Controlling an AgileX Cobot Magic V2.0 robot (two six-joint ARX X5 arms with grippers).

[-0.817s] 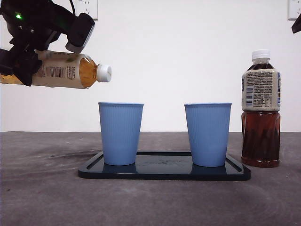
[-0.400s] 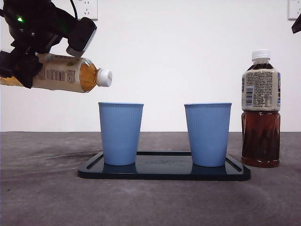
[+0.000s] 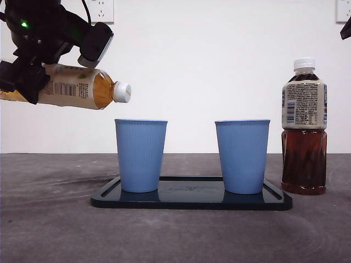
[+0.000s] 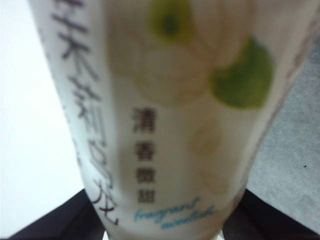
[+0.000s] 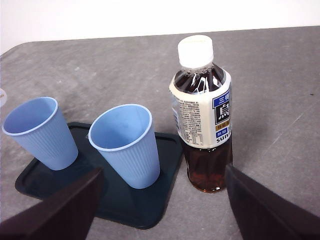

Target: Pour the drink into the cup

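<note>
Front view: two blue cups stand upright on a dark tray (image 3: 192, 201), the left cup (image 3: 140, 155) and the right cup (image 3: 242, 156) apart from each other. There are two bottles. A dark tea bottle (image 3: 304, 127) with a white cap stands upright on the table just right of the tray. An amber tea bottle (image 3: 71, 86) is held in the air at upper left, lying almost level with its white cap tipped slightly down and pointing right, the cap above and a little left of the left cup's rim. The cap is on. The left gripper (image 3: 24, 76) comes in big and dark from the upper left corner and clamps this bottle around its label. A black tip of the other arm shows at the top right corner.

Left wrist view: the amber tea bottle's label (image 4: 170, 115) fills the picture, blurred, with black jaws pressed against it on both sides at the bottom edge.

Right wrist view: the right gripper (image 5: 160, 210) hangs above the table with its jaws spread wide and nothing between them. Below it lie the tray (image 5: 130, 205), both cups and the dark tea bottle (image 5: 202, 117), which stands near the right cup (image 5: 125, 142); the left cup (image 5: 40, 132) is further off.
</note>
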